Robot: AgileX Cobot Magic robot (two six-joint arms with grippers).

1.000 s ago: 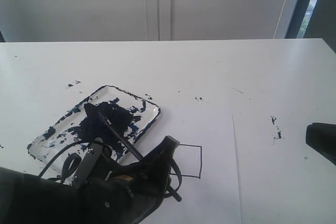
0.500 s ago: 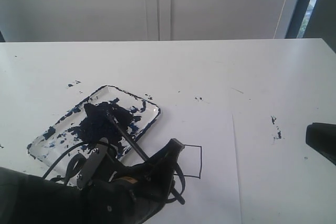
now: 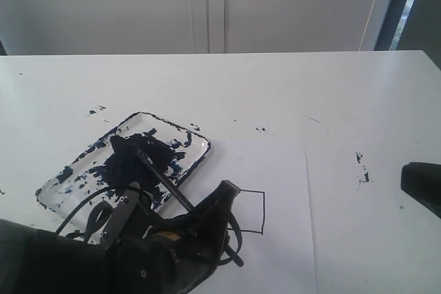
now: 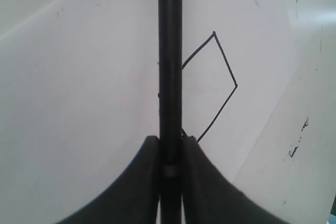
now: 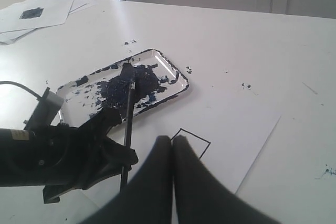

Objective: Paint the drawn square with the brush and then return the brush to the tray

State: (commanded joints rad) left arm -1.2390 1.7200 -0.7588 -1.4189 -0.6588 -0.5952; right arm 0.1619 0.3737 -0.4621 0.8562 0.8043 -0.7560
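The brush [image 3: 162,180] slants from the dark blue paint blob in the tray [image 3: 196,144] back into my left gripper [image 3: 219,206], which is shut on its black handle [image 4: 170,66]. Its tip lies in the blob [image 5: 126,72]. The drawn square [image 3: 253,213] is blank inside and sits on the paper just right of the left gripper, its left side hidden by the fingers. It also shows beside the handle as a thin outline [image 4: 212,85]. My right gripper [image 5: 172,139] is shut and holds nothing, hovering off to the right of the paper [image 3: 422,185].
A white paper sheet [image 3: 279,170] lies on the white table. Dark paint specks [image 3: 96,110] dot the table [image 3: 362,167] and above the tray. Several loose sheets are stacked at a far corner [image 5: 39,11]. A wall rises behind the table's far edge.
The left gripper with the brush has barely moved near the square, the tip staying in the tray's paint. The right gripper has not moved.
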